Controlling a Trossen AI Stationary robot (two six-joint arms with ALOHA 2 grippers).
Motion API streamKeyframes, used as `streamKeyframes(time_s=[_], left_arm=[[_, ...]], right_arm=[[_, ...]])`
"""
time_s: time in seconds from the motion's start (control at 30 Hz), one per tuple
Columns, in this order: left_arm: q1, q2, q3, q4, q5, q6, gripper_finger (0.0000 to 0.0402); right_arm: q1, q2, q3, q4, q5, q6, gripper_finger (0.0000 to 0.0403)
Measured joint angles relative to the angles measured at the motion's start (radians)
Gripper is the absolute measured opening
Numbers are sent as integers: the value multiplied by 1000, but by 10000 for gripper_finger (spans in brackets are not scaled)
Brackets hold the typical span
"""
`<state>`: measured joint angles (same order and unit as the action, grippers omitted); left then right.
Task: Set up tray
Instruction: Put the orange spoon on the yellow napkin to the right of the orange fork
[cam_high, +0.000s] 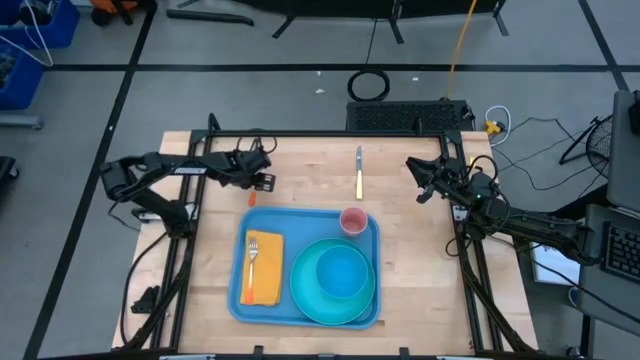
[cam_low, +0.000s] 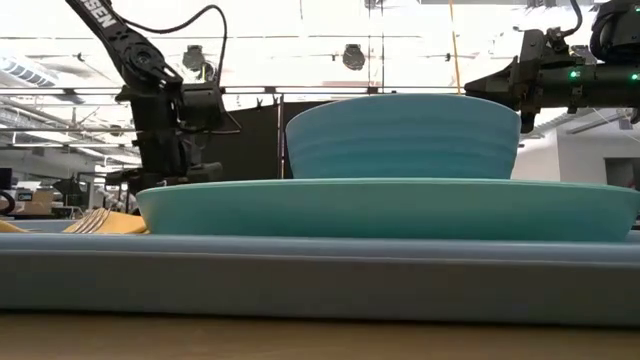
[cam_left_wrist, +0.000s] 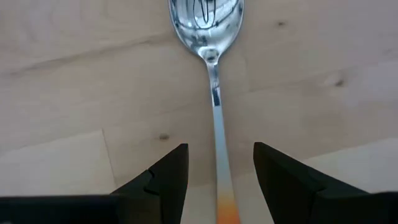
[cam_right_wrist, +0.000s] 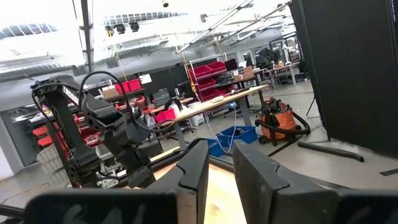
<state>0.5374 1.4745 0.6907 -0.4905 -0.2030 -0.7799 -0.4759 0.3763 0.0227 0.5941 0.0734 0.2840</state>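
Observation:
The blue tray (cam_high: 236, 300) lies at the table's near middle. On it lie a yellow napkin (cam_high: 268, 283) with a fork (cam_high: 253, 258), a turquoise plate (cam_high: 308, 300) with a bowl (cam_high: 340, 272), and a pink cup (cam_high: 353, 220). My left gripper (cam_high: 258, 185) hangs open over a spoon beyond the tray's far left corner. In the left wrist view its fingers (cam_left_wrist: 168, 180) stand on either side of the spoon's handle (cam_left_wrist: 216, 118) without touching it. Only the spoon's orange end (cam_high: 253, 197) shows from above. My right gripper (cam_high: 422, 182) waits at the far right, raised, open by a narrow gap (cam_right_wrist: 221, 168).
A knife with a yellow handle (cam_high: 359, 175) lies on the wood beyond the tray, between the two arms. Black frame rails (cam_high: 330, 134) run along the table's far edge and sides. Bare wood (cam_high: 420, 260) shows to the tray's right and left.

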Motion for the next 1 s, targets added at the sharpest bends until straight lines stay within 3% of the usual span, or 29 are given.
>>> streamKeyframes(time_s=[0.73,0.83,1.0], left_arm=[[20,73,4,55,-9,8,178],[21,73,4,44,-14,9,138],[21,75,3,43,-27,23,23]], right_arm=[[0,0,0,0,0,3,63],[0,0,0,0,0,3,63],[0,0,0,0,0,3,63]])
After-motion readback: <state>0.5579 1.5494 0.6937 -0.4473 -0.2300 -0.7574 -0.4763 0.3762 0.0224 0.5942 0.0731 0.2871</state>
